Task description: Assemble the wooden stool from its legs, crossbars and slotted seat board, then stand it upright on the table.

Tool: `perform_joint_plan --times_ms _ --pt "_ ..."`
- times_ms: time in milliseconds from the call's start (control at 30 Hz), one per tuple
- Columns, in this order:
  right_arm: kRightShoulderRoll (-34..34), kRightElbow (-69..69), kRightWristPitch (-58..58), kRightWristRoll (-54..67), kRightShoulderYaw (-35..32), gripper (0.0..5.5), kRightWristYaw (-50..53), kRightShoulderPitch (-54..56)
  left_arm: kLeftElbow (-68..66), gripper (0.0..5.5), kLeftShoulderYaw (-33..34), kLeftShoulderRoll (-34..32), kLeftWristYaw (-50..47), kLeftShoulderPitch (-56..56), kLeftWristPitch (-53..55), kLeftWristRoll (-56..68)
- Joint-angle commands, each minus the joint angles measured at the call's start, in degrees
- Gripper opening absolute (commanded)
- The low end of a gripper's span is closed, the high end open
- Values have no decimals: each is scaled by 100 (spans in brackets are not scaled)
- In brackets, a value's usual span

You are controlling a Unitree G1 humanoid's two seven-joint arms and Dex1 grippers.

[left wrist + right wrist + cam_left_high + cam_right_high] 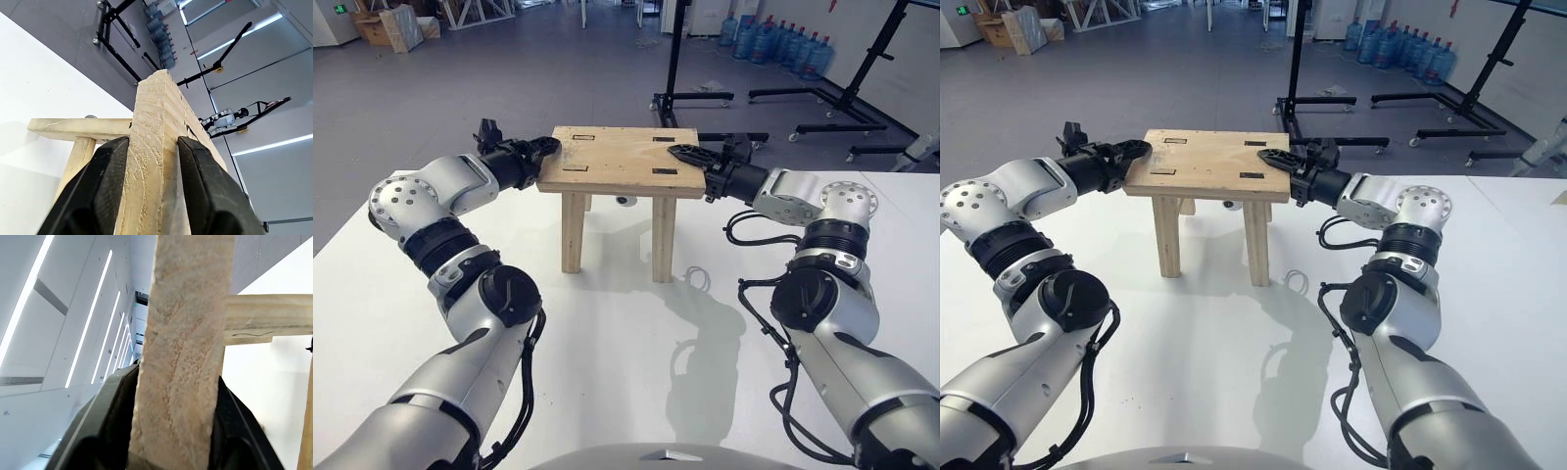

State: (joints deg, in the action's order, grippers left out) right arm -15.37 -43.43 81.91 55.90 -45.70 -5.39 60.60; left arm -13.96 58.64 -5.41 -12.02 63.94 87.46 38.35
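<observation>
The wooden stool [617, 186] stands upright on the white table [607, 333], legs down and slotted seat board [622, 159] on top. My left gripper [548, 147] is shut on the seat board's left edge, its black fingers [110, 181] pressing both faces of the board [151, 166]. My right gripper [690, 157] is shut on the seat board's right edge, black fingers [110, 431] on either side of the board [183, 347]. A crossbar [78, 128] and leg [76, 156] show under the seat.
A small loop of shadow [698, 278] lies on the table by the stool's right front leg. Black wheeled stands [690, 98] and blue water bottles [773, 41] stand on the floor beyond the table.
</observation>
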Motion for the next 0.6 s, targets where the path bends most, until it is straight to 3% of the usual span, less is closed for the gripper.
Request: perform_joint_plan --times_ms 33,233,567,600 --pt "458 -230 -392 -633 466 214 458 -559 -328 148 -141 781 14 276 279 62" --pt "497 -135 -596 -391 544 333 297 -469 -533 146 53 861 79 343 157 143" --pt "-179 89 -655 -62 282 536 316 170 -925 342 174 -237 522 691 -508 559" --pt "-305 49 -716 -95 297 536 286 239 -894 342 183 -348 505 636 -538 571"
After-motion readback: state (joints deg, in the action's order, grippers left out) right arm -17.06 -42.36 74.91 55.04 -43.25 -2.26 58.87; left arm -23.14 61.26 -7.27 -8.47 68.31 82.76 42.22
